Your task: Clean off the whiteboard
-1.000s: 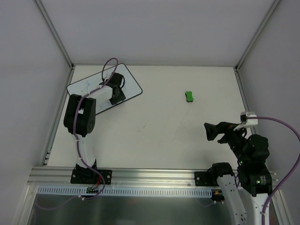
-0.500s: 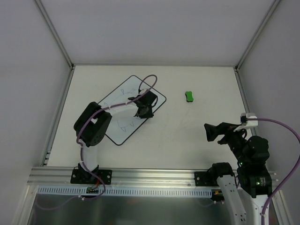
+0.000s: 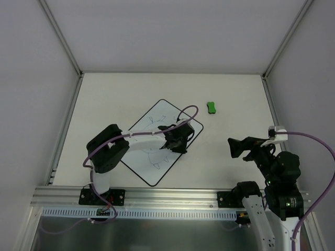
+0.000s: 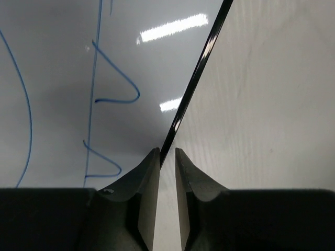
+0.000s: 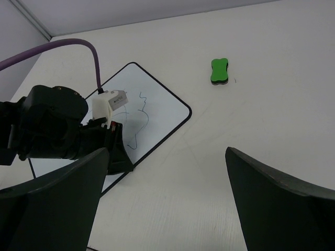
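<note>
White and glossy, the whiteboard (image 3: 155, 168) lies flat on the surface (image 3: 235, 94), left of the middle and turned at a slant, with one corner toward the arm bases. Thin blue doodles (image 4: 112, 78) run over it, so I judge the erasing is not yet begun. The green eraser (image 3: 211, 107) sits apart from the board, beyond its far right corner.

The left gripper (image 4: 167, 159) is at the board's right long side. In the left wrist view its jaws are almost pressed together, with the thin black edge going into the narrow gap, but they are opening and don't pinch the board by its rim. The right gripper (image 3: 238, 147) hangs above the right side of the surface, its jaws spread wide and holding nothing.

The board looks thin, stiff and light. I expect it to slide easily on the surface and to turn around a single pinch point. Its shiny face gives nothing to hold and is probably slippery, so the rim is the only good place to take it, best near the middle of a long side. While the eraser rubs it, the board will probably need holding down, or it may shift.
</note>
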Controlling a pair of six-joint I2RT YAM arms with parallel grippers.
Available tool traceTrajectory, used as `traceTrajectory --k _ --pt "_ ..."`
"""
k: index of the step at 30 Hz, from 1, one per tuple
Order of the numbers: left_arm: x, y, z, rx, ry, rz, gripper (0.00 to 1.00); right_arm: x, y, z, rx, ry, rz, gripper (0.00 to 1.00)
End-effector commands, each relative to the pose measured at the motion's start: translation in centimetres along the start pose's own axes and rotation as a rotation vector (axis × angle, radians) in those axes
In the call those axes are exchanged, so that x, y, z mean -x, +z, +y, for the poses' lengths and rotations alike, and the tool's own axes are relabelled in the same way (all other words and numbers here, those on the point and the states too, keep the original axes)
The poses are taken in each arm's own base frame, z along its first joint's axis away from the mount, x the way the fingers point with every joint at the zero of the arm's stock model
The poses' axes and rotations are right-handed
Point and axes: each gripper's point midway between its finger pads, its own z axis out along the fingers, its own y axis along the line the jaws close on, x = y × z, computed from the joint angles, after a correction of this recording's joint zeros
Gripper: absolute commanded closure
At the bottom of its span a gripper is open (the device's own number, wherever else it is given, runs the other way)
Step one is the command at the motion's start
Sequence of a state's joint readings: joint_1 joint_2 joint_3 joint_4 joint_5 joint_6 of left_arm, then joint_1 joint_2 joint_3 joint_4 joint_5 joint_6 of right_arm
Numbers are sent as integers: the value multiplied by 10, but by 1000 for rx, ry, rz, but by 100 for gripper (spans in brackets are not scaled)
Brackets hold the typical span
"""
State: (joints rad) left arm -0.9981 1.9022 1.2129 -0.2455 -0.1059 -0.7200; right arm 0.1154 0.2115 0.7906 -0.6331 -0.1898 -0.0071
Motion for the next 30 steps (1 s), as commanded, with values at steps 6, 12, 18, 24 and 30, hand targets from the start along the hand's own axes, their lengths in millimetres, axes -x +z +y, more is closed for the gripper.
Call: traceTrajectory --k 6,12,18,24,30 --pt "-11 -53 22 67 80 -7 45 -10 25 -2 -13 33 154 1" --pt "49 -79 65 88 -12 -120 20 -20 39 3 28 40 237 1" --pt "98 -94 167 236 -158 -200 16 -30 45 6 71 31 256 1" --pt "107 -86 244 327 -293 -158 6 -39 50 8 96 43 277 1" --pt "83 -79 278 378 -398 -106 10 -43 51 8 105 43 279 1"
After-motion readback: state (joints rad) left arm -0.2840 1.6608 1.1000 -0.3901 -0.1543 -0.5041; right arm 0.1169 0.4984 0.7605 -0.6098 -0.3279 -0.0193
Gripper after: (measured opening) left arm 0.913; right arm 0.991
